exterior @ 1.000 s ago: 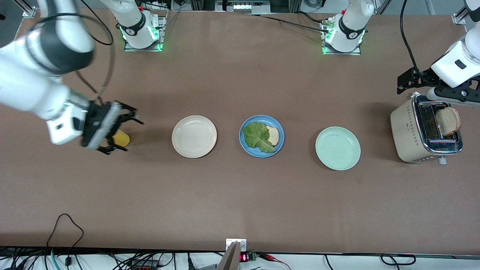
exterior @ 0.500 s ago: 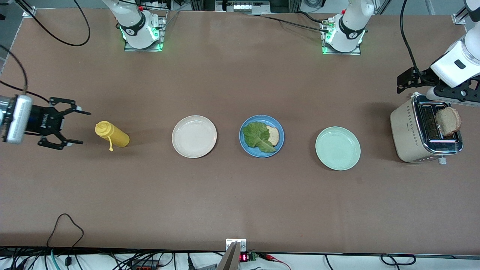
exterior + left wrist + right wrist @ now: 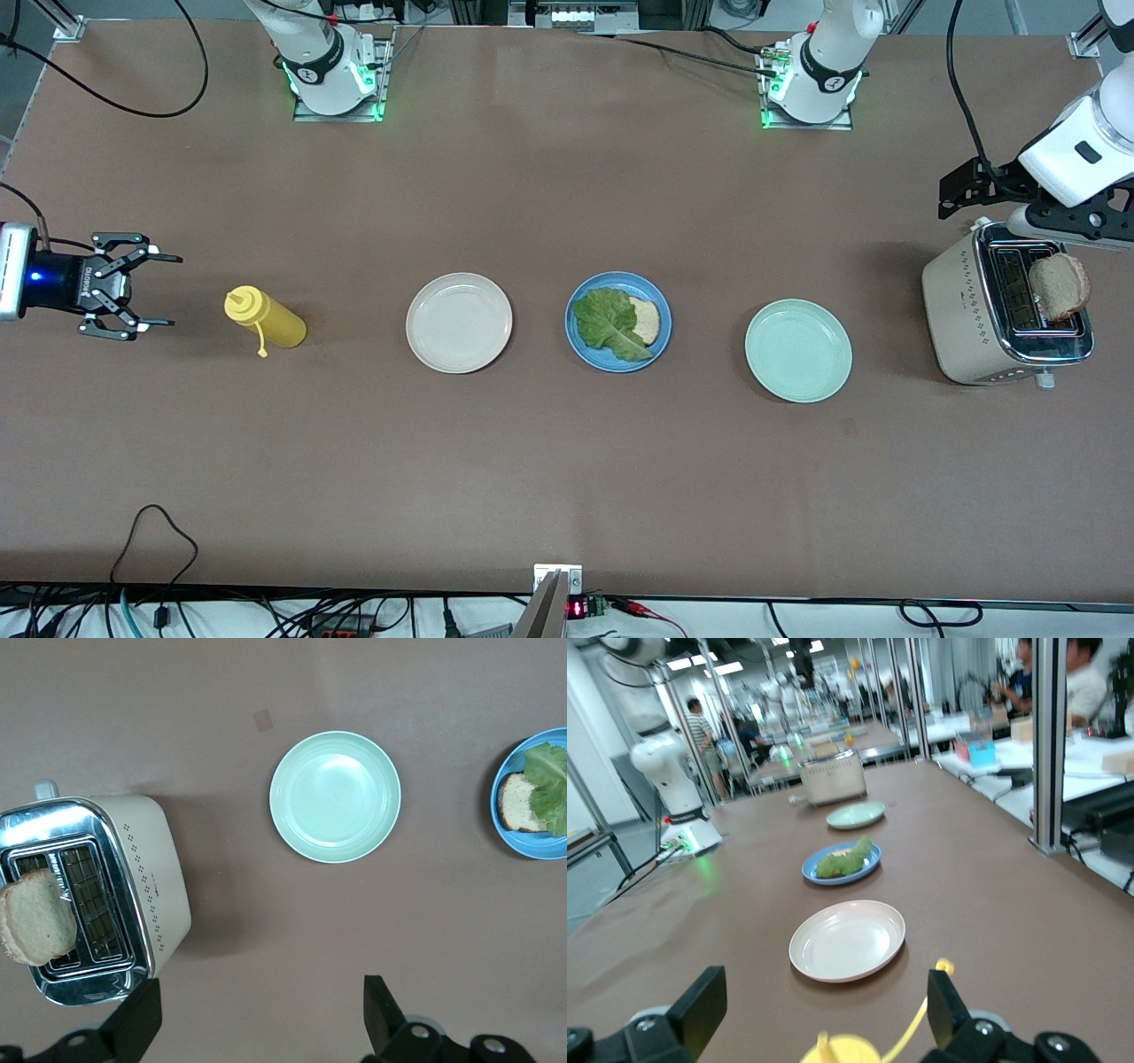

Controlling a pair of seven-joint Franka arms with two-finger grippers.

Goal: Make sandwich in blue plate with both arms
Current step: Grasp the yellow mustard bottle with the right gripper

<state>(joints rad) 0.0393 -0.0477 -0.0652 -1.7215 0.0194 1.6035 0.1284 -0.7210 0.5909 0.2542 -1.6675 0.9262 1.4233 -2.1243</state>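
Observation:
The blue plate (image 3: 620, 278) lies mid-table and holds a green lettuce leaf (image 3: 607, 321) partly over a bread slice (image 3: 649, 320). A second bread slice (image 3: 1059, 285) stands in the toaster (image 3: 961, 310). My left gripper (image 3: 961, 190) hovers open and empty beside the toaster's top. In the left wrist view (image 3: 257, 1028) it is above the bare table, with that slice (image 3: 35, 917) and the plate (image 3: 532, 840) in sight. My right gripper (image 3: 146, 291) is open and empty at the right arm's end of the table, apart from the bottle; it also shows in the right wrist view (image 3: 824, 1010).
A yellow squeeze bottle (image 3: 266, 321) lies between my right gripper and an off-white plate (image 3: 459, 322). A mint-green plate (image 3: 797, 350) lies between the blue plate and the toaster. Cables run along the table edge nearest the front camera.
My right arm has swung away from over the yellow bottle toward its end of the table, its gripper still open. The left arm and the food have not moved.

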